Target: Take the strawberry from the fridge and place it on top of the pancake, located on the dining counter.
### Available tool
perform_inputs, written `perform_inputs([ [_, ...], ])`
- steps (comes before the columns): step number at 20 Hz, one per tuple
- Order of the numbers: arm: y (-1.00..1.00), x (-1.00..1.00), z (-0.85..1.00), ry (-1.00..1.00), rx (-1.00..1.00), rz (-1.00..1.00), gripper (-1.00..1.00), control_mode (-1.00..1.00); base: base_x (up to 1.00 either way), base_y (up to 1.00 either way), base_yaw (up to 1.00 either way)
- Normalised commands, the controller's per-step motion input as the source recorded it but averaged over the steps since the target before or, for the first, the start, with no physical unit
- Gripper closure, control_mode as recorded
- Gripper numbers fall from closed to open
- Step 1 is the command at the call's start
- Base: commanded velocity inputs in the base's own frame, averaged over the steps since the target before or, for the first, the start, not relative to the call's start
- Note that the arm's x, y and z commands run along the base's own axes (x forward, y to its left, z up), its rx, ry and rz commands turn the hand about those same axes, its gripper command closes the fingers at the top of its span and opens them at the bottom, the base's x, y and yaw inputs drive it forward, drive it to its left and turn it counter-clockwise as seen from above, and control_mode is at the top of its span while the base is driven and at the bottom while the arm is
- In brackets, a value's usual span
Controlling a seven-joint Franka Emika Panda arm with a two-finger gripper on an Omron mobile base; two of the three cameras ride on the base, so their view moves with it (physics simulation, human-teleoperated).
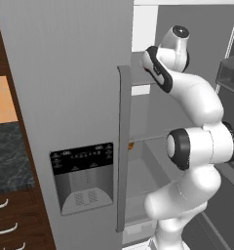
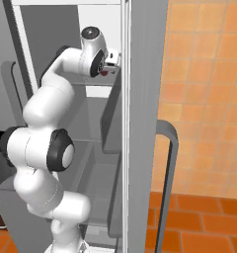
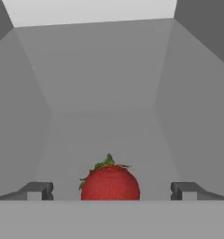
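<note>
Left base view, left to right: dark-wood cabinets with pale curved pulls, black speckled top. Then the tall smooth grey fridge, left door shut, black-panelled dispenser recessed in it, long flat vertical handle at its edge. Right of that, open compartment with thin grey shelves; small orange-brown item peeking past the handle on one shelf. Glossy white jointed arm with dark rings reached up and inward to an upper shelf.

Right base view: same rounded arm at left, wrist level with the upper shelf; a speck of tiny red roundish strawberry just beside the hand. Open grey door edge-on at centre, looped handle; matte orange tiled wall at right.

Hand view: two-finger gripper spread wide, dark squared fingertips well apart, nothing pinched. Dimpled strawberry, green-leafed crown, sat on the smooth grey shelf floor between the tips, touching neither, plain angled walls around.
</note>
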Motion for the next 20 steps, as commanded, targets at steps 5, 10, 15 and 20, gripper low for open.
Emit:
perform_inputs([
  [5,0.00,0.18,-0.14,0.07,0.00,0.00,-1.00,-1.00,0.00,0.00,0.00],
  [10,0.00,-0.07,-0.19,0.03,0.00,0.00,-1.00,-1.00,0.00,0.00,0.00],
  [15,0.00,-0.18,-0.24,0.00,0.00,0.00,-1.00,-1.00,0.00,0.00,0.00],
  [20,0.00,0.04,-0.09,-0.02,0.00,0.00,-1.00,-1.00,0.00,0.00,0.00],
])
